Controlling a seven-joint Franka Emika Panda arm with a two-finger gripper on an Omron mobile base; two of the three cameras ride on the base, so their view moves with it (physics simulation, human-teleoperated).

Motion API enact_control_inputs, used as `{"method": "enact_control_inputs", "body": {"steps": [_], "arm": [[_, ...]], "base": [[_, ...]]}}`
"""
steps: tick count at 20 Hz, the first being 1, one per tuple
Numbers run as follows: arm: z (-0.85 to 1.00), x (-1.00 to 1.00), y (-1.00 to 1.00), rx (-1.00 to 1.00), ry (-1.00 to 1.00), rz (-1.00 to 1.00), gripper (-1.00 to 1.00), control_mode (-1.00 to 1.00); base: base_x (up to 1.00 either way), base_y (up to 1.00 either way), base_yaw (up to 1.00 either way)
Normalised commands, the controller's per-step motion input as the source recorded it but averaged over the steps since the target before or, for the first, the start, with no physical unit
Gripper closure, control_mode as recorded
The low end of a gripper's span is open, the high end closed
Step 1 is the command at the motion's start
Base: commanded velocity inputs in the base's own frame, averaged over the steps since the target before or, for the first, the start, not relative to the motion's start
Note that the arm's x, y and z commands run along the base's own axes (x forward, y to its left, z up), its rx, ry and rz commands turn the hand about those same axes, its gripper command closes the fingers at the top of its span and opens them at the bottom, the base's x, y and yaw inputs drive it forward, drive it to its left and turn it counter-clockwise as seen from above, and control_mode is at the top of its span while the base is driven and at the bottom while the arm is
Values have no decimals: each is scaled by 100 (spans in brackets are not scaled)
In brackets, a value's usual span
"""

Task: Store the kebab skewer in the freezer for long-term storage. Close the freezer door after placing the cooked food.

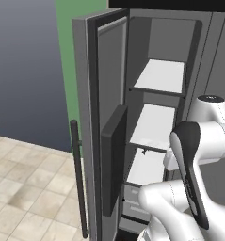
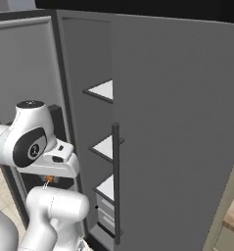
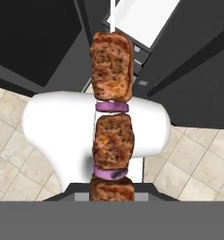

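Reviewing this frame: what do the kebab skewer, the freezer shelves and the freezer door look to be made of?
Kebab skewer: browned, grainy meat chunks with thin purple slices between, on a pale thin stick, likely wood. Freezer shelves: smooth matte white, probably plastic. Freezer door: flat uniform grey, like painted metal; its bar handle is dark and matte.

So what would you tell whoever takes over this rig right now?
Pincer: shut on the skewer, which sticks out ahead of the hand.
Freezer: open, white shelves bare; the arm is in front of it.
Freezer door: swung wide open.
Done: skewer picked up, door opened.
Left: put the skewer on a shelf, let go, pull back, close the door.
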Motion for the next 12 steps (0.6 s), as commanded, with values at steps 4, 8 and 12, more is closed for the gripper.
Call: {"method": "enact_control_inputs", "body": {"steps": [4,8,12], "arm": [[0,0,0,0,0,0,100,100],[0,0,0,0,0,0,100,100],[0,0,0,0,0,0,100,100]], "base": [[26,3,0],[17,0,0],[13,0,0]]}}
